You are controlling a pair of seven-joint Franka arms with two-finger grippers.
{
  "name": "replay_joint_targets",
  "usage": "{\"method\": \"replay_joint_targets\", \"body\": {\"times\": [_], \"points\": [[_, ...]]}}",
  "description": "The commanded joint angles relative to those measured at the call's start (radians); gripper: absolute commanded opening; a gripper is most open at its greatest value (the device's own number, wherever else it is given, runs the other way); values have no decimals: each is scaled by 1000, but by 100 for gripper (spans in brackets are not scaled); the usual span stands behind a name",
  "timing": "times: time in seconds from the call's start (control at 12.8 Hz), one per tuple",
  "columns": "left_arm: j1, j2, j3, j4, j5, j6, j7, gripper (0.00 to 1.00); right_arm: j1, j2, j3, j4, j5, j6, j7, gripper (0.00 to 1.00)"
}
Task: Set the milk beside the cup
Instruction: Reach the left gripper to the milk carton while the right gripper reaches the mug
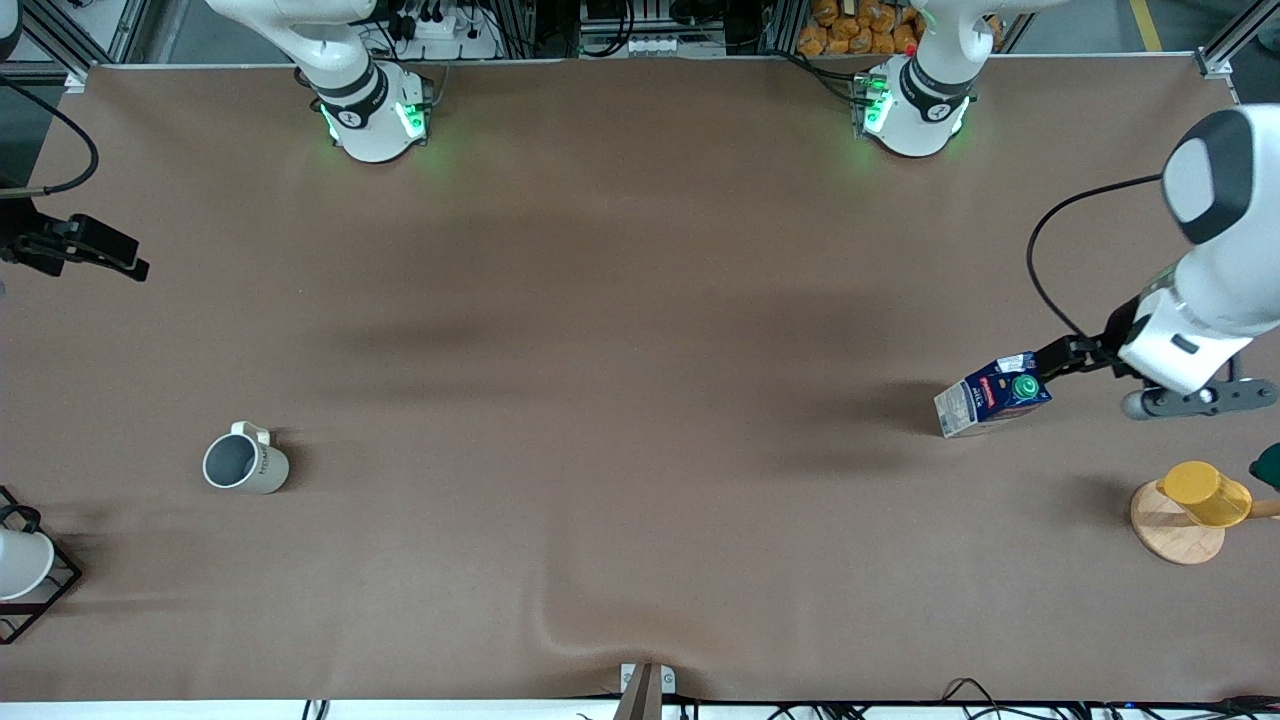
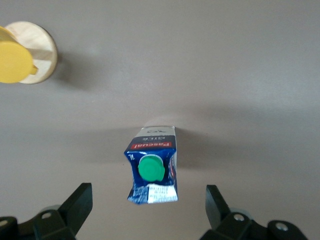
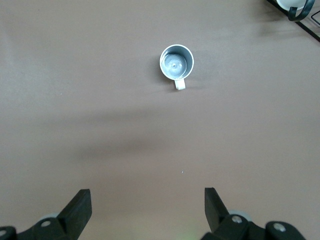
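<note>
The milk, a dark blue carton with a green cap, stands on the brown table toward the left arm's end. It also shows in the left wrist view. My left gripper is open well above it, not touching it. The cup, a cream mug with a grey inside, stands upright toward the right arm's end, and also shows in the right wrist view. My right gripper hangs open and empty over bare table at that end.
A yellow cup hangs on a wooden mug stand with a round base, nearer to the front camera than the milk. A black wire rack with a white cup stands at the table edge beside the mug. A dark green object shows at the edge.
</note>
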Motion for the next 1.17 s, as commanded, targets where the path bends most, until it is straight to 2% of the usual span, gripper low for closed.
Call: {"method": "replay_joint_targets", "body": {"times": [0.0, 0.31, 0.86, 1.09], "points": [[3, 41, -2, -27, -19, 48, 4, 100, -8, 19, 5, -8, -10, 16, -8, 100], [4, 100, -2, -30, -21, 52, -6, 100, -22, 179, 5, -8, -4, 123, -7, 100], [20, 139, -2, -33, -19, 51, -8, 100, -42, 515, 11, -5, 27, 497, -7, 100], [18, 143, -2, -35, -21, 39, -12, 100, -37, 587, 11, -2, 27, 595, -7, 100]]}}
